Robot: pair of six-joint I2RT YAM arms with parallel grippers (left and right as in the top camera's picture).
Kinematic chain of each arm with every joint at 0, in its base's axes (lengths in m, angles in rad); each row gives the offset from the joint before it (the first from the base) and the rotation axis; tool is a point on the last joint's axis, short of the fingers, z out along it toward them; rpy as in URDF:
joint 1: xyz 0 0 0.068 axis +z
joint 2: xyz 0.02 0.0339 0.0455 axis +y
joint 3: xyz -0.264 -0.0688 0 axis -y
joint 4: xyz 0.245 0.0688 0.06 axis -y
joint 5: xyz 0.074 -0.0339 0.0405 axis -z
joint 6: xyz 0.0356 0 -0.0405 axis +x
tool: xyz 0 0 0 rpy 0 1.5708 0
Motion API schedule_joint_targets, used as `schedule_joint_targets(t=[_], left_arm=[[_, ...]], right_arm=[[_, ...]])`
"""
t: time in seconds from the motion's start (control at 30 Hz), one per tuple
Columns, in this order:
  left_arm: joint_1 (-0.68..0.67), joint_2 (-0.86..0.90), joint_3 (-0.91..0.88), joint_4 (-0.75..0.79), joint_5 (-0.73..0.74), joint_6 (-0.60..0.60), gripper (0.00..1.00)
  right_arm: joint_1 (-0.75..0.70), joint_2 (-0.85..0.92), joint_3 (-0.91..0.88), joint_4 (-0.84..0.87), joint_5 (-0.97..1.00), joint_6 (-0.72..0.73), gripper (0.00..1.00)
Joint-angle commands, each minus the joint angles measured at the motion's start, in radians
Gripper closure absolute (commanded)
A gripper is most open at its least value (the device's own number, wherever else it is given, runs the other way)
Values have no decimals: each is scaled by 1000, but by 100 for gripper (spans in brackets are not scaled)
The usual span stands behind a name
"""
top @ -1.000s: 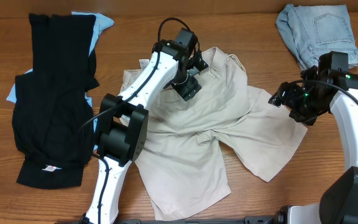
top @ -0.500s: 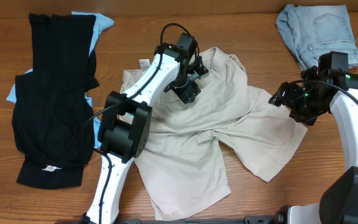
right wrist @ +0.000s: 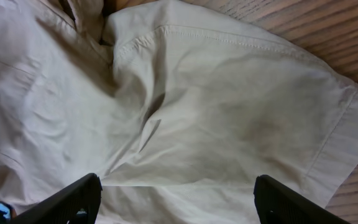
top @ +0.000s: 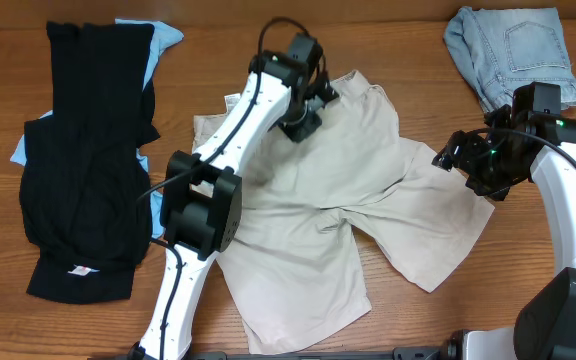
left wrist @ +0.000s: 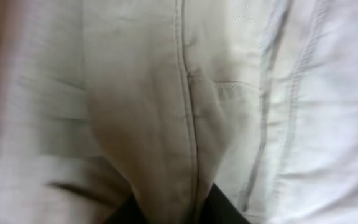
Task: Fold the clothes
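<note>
Beige shorts (top: 348, 200) lie spread in the middle of the table, waistband toward the far edge. My left gripper (top: 303, 120) sits low on the upper part of the shorts, near the waistband. In the left wrist view a raised fold of the beige shorts (left wrist: 166, 93) with a seam runs down between the two dark fingertips (left wrist: 225, 210), so this gripper (left wrist: 173, 214) is shut on the cloth. My right gripper (top: 458, 160) hovers over the right leg of the shorts (right wrist: 216, 112), near its hem. It (right wrist: 176, 199) is open, with flat cloth below and nothing gripped.
A black garment (top: 83, 150) lies at the left over a light blue one (top: 163, 40). Folded jeans (top: 513, 50) rest at the far right corner. Bare wooden table (top: 528, 290) shows beside the shorts' right leg and in the right wrist view (right wrist: 328, 31).
My left gripper has slid toward the far edge along the shorts and closed on a fold of the fabric. The right arm has not moved.
</note>
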State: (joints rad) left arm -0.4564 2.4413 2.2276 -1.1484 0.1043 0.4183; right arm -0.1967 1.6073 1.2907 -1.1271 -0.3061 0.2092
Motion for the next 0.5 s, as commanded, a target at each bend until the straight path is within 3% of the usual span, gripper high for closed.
schedule_joint_targets(t=[0.0,0.03,0.2,0.47], left_arm=[[8,4,95,-1,-124,-41,87],[12,4,108,6,-167,-41,96],[51,6,108,61,-227,-41,96],[164,8,108,229,-206,-41,95]], right_arm=[[0,-12,18,3,18,-5,18],[0,-12,18,3,18,-5,18],[0,-12,18,3,18,-5,18],[0,-12,18,11,17,-5,17]])
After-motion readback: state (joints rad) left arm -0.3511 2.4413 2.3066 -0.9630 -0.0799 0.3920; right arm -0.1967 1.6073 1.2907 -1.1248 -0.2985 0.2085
